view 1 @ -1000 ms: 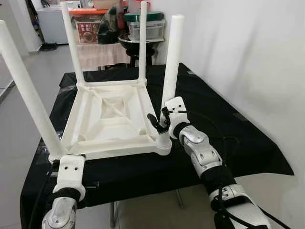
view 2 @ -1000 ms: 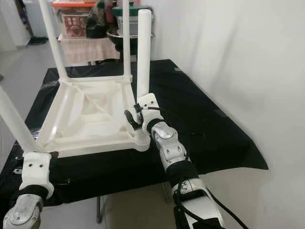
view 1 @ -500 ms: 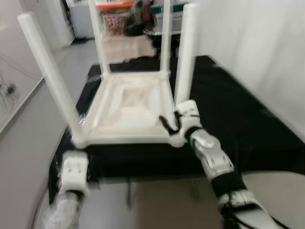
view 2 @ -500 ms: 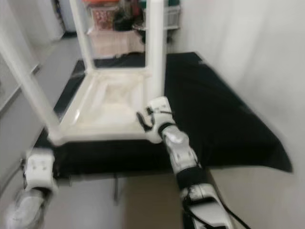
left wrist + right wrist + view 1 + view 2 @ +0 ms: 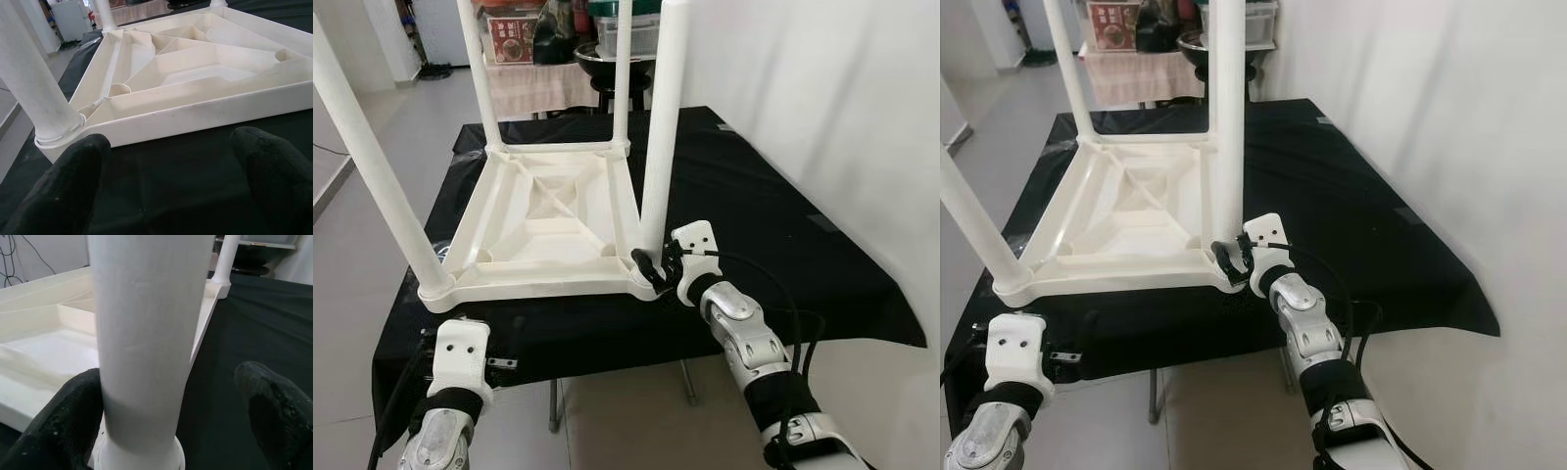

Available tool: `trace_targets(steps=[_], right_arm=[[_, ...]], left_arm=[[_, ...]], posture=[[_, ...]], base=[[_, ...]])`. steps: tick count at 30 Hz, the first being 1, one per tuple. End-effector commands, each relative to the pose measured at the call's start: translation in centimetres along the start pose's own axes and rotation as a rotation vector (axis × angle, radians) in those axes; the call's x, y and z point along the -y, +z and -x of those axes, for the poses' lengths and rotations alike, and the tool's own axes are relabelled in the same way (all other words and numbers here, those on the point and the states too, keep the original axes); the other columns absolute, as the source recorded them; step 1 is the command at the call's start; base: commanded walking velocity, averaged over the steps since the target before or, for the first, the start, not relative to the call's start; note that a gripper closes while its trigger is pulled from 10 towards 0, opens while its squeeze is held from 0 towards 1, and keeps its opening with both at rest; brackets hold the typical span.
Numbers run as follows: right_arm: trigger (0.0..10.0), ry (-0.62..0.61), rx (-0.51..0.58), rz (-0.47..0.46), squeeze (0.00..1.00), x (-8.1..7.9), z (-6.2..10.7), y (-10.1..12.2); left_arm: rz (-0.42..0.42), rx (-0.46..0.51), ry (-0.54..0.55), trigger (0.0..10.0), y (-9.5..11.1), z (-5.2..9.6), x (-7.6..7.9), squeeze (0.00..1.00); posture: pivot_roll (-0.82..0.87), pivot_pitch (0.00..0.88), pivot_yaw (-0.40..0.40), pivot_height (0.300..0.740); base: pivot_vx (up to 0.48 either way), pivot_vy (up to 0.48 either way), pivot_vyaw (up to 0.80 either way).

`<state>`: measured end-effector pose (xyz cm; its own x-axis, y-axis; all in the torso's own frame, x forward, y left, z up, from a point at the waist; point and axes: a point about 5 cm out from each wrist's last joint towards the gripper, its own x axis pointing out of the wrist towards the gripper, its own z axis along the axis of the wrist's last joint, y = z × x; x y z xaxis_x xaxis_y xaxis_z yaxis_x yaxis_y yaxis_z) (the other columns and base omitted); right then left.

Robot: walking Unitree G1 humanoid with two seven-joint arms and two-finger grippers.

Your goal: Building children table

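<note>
A white wall (image 5: pixel 822 88) on the right; grey tiled floor (image 5: pixel 372 166); cluttered table (image 5: pixel 533 83) behind, evenly lit.

Silver jointed arms, white wrist housings, black cables, black-fingered pincers

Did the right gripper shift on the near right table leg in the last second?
Yes. The right gripper has shifted at the near right leg, still close to its base.
</note>
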<state>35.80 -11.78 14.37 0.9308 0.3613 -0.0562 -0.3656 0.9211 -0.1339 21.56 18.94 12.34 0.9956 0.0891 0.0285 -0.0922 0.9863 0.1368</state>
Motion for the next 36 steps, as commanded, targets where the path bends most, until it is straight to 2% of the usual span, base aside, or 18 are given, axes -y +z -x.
trace_targets(steps=[1,7,8,9,10,16,21,24,27,29,32,33,36], right_arm=[[10.0,-0.054,0.001,-0.024,0.00,0.8,0.0,0.1],[10.0,-0.064,0.020,-0.032,0.00,1.0,-0.7,0.8],[10.0,-0.073,0.030,-0.023,0.00,1.3,-1.3,1.4],[10.0,-0.093,0.041,-0.025,0.00,1.9,-2.0,2.2],[10.0,-0.118,0.049,-0.033,0.00,2.6,-2.5,3.0],[10.0,-0.164,0.080,-0.060,0.00,3.7,-3.7,5.5],[10.0,-0.149,0.089,-0.074,0.00,3.2,-4.1,6.2],[10.0,-0.122,0.084,-0.077,0.00,2.6,-4.1,5.7],[10.0,-0.091,0.060,-0.082,0.00,2.1,-3.5,3.7],[10.0,-0.091,0.060,-0.082,0.00,2.1,-3.5,3.7],[10.0,-0.081,0.051,-0.103,0.00,2.2,-1.8,1.4],[10.0,-0.081,0.051,-0.103,0.00,2.2,-1.8,1.4],[10.0,-0.085,0.057,-0.107,0.00,2.0,0.0,0.1]], left_arm=[[0.007,-0.006,-0.014,10.0,-0.1,-0.1,0.1,1.00],[0.005,-0.017,-0.020,10.0,-0.2,-0.3,0.2,1.00],[0.000,-0.022,-0.029,10.0,-0.2,-0.3,0.4,1.00],[-0.003,-0.027,-0.039,10.0,-0.2,-0.3,0.5,0.05],[-0.006,-0.031,-0.047,10.0,-0.1,-0.2,0.6,0.00],[-0.009,-0.043,-0.041,10.0,-0.2,0.4,0.4,0.00],[-0.012,-0.048,-0.034,10.0,-0.2,0.6,0.3,0.00],[-0.012,-0.048,-0.034,10.0,-0.1,0.5,0.2,0.00],[-0.013,-0.049,-0.037,10.0,-0.1,0.3,0.2,0.00],[-0.013,-0.049,-0.037,10.0,-0.1,0.3,0.2,0.00],[-0.015,-0.045,-0.047,10.0,0.0,0.1,0.3,0.00],[-0.015,-0.045,-0.047,10.0,0.0,0.1,0.3,0.00],[-0.020,-0.034,-0.039,10.0,0.1,-0.2,0.4,0.00]], posture=[[-0.02,0.000,-0.006,0.740],[-0.01,0.000,-0.005,0.740],[-0.01,0.000,-0.003,0.740],[0.01,0.000,-0.008,0.740],[0.02,0.000,-0.014,0.740],[0.04,0.000,-0.025,0.740],[0.04,0.000,-0.026,0.740],[0.04,0.000,-0.024,0.740],[0.02,0.000,-0.015,0.740],[0.02,0.000,-0.015,0.740],[0.00,0.000,-0.010,0.740],[0.00,0.000,-0.010,0.740],[-0.01,0.000,-0.006,0.740]], base=[[0.000,0.000,0.00],[0.000,0.000,0.00],[0.000,0.000,0.00],[0.000,0.000,0.00],[0.000,0.000,0.00],[0.000,0.000,0.00],[0.000,0.000,0.00],[0.000,0.000,0.00],[0.000,0.000,0.00],[0.000,0.000,0.00],[0.000,0.000,0.00],[0.000,0.000,0.00],[0.000,0.000,0.00]])
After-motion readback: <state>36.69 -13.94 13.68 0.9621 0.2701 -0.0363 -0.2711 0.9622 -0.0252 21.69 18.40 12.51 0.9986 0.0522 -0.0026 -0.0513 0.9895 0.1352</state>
